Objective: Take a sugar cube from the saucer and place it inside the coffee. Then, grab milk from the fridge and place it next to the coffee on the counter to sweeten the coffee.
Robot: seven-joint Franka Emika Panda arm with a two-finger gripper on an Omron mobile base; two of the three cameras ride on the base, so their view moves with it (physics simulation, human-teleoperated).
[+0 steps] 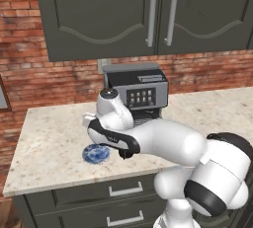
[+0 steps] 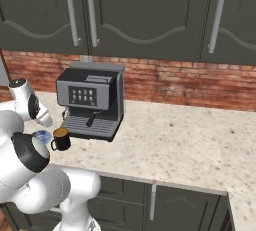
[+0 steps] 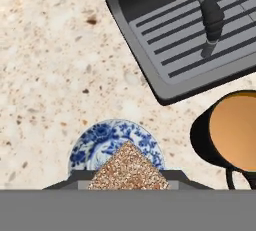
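gripper (image 3: 129, 182) clamped on cube (image 3: 129, 169) | lifted above saucer (image 3: 100, 140) | coffee (image 3: 235, 130) beside, drop target

one saucer (image 3: 116, 142), one coffee (image 3: 235, 131), one sugar cube (image 3: 129, 170)

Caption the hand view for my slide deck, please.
Gripper shut on the sugar cube above the saucer, coffee alongside.

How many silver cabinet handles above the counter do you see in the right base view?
3: two close together at upper left, one at upper right. More may lie outside the picture.
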